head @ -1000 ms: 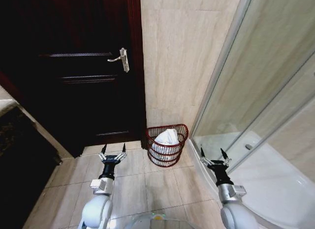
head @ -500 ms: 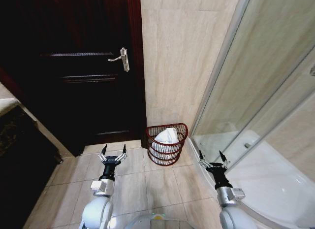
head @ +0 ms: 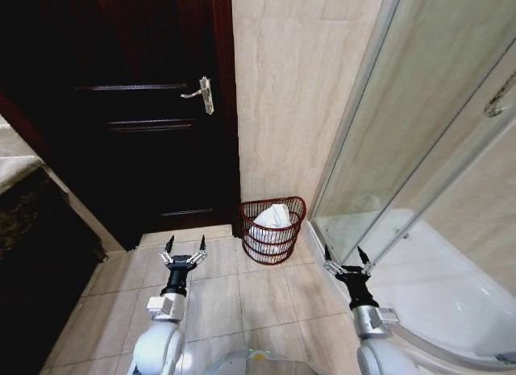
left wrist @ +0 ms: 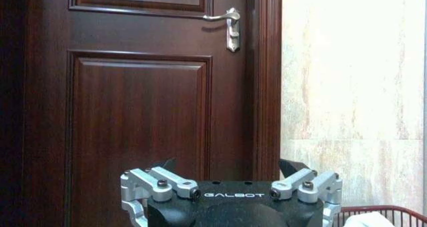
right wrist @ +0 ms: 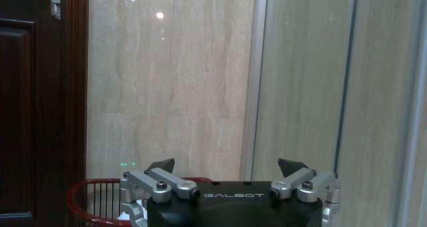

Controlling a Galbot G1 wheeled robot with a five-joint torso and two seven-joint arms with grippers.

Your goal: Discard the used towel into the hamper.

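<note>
One hamper (head: 272, 230), one white towel (head: 272, 217) inside, one dark door (head: 153, 125), one door handle (head: 201, 93), two tools.

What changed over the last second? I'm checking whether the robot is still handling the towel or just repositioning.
The head view has shifted slightly, so the camera moved, not the objects. The right gripper has edged a little toward the left. Nothing was grasped or released. The left gripper stays open and empty above the floor tiles, and the white towel still lies in the hamper by the wall.
</note>
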